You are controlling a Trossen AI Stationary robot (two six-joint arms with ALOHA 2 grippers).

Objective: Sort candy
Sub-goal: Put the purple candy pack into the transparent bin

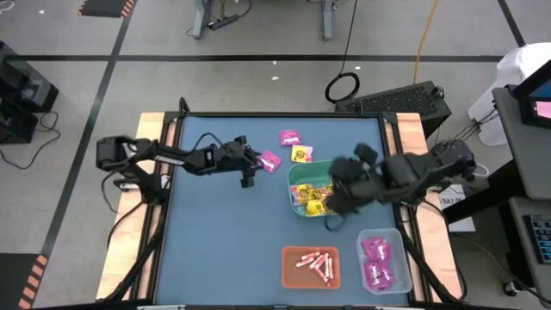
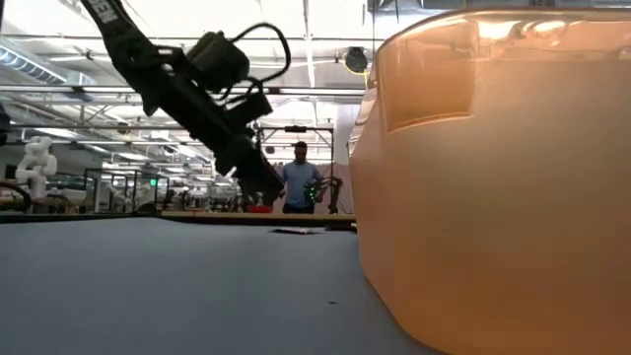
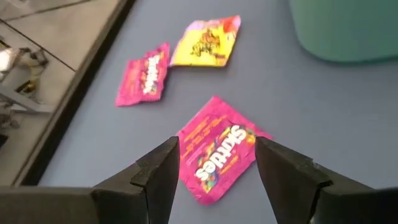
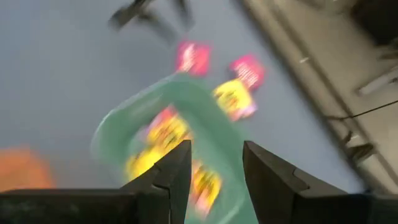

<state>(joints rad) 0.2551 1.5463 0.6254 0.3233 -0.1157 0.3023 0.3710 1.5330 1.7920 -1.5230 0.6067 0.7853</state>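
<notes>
A magenta candy packet point(image 3: 219, 163) lies flat on the blue table point(image 1: 215, 232). My left gripper point(image 3: 216, 144) is open just above it, with a finger to either side and neither touching. Beyond it lie another magenta packet point(image 3: 143, 81) and a yellow packet point(image 3: 205, 42). My right gripper point(image 4: 216, 149) is open and holds nothing. It hangs above the green bin point(image 1: 303, 176), which holds yellow packets point(image 1: 314, 196). In the high view the left gripper point(image 1: 255, 164) is beside the packet point(image 1: 270, 160), and the right gripper point(image 1: 334, 211) is over the bin's near side.
An orange bin point(image 1: 311, 266) of pink-white sticks and a clear bin point(image 1: 379, 261) of magenta packets stand near the front edge. In the low view the orange bin point(image 2: 493, 177) fills the right side. A person point(image 2: 299, 182) stands far behind the table.
</notes>
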